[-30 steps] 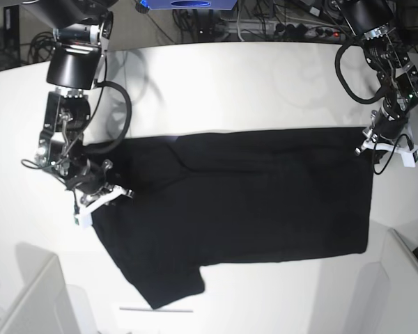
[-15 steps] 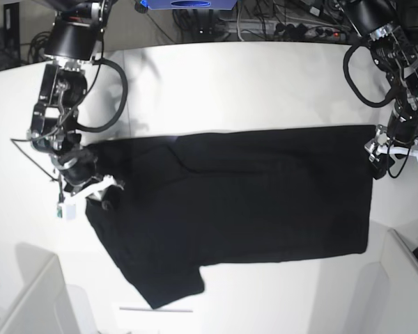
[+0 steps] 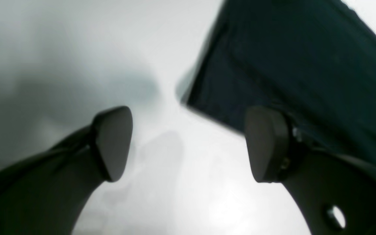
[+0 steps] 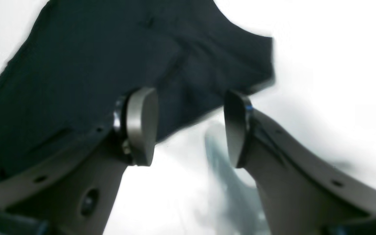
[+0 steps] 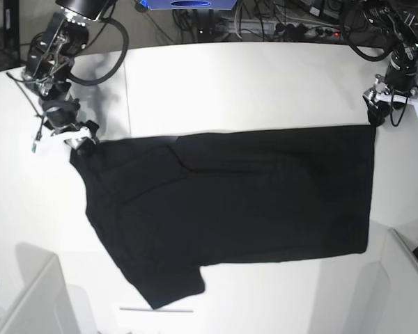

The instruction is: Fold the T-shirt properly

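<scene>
The T-shirt (image 5: 244, 202) lies flat and dark on the white table (image 5: 251, 83), plain side up, one sleeve sticking out below. Both pincers have just opened and are moving to grip its far corners — the left pincer (image 3: 188, 143) and the right pincer (image 4: 191, 127) stand open and empty, cloth just beyond their tips. One fold looks laid down; another remains. No print or writing shows.

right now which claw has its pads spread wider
The left claw: its wrist view shows a wide stretch of bare table between the pads. The right claw is open too, with a narrower gap. Neither holds the T-shirt.
</scene>
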Robot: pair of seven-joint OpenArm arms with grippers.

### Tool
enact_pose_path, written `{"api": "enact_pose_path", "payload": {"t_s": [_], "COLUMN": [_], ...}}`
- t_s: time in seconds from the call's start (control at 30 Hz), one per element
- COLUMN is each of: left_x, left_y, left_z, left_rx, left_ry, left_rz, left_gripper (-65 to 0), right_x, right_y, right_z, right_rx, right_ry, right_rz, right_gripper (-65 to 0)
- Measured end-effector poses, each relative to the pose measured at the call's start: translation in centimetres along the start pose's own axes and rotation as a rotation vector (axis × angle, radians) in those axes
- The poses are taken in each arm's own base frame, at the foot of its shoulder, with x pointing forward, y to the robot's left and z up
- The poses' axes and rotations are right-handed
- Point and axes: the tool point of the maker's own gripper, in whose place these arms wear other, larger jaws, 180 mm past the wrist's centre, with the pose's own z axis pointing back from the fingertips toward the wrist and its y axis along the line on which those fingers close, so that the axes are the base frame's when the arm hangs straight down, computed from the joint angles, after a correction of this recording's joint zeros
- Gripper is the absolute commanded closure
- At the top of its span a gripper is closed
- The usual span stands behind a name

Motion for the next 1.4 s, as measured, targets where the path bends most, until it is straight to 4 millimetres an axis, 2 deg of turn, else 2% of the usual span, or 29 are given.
{"api": "enact_pose_path", "payload": {"t_s": [0.07,0.13,0.27,0.53,0.67,0.87,1.2,1.33,1.4], "left_x": [-1.1,-1.3,-0.8,0.2,0.5,0.7,0.7,0.7,0.7], "left_y": [0.6,0.7,-0.1,-1.0,-1.7,-1.9,-2.0,-2.0,-2.0], "left_z": [-0.5,-1.0,-2.3,-4.8,-5.7,-6.0,-6.0,-6.0,-6.0], "left_rx": [0.012,0.010,-0.016,-0.054,-0.078,-0.088,-0.089,-0.089,-0.089], "left_ry": [0.032,0.035,0.025,-0.005,-0.015,-0.021,-0.021,-0.021,-0.021], "left_rz": [0.027,0.049,0.080,0.160,0.193,0.201,0.201,0.201,0.201], "left_gripper": [-51.7,-51.7,-51.7,-51.7,-51.7,-51.5,-51.5,-51.3,-47.7], "right_x": [-0.1,-0.2,-1.0,-1.1,-2.2,-1.1,-1.1,-0.8,-0.6], "right_y": [-0.6,-0.7,-1.0,-1.2,-1.6,-3.4,-2.3,-2.3,-2.5], "right_z": [0.1,0.2,0.4,0.3,-1.0,-2.7,-5.6,-5.9,-5.9], "right_rx": [-0.016,-0.018,-0.023,-0.025,-0.029,-0.060,-0.002,0.012,0.007], "right_ry": [0.000,-0.003,0.016,0.015,0.054,0.029,0.031,0.043,0.026], "right_rz": [-0.010,-0.010,-0.013,-0.017,-0.054,-0.181,-0.259,-0.248,-0.248], "right_gripper": [-32.0,-32.0,-32.1,-31.7,-31.5,-31.7,-31.4,-31.4,-31.4]}}
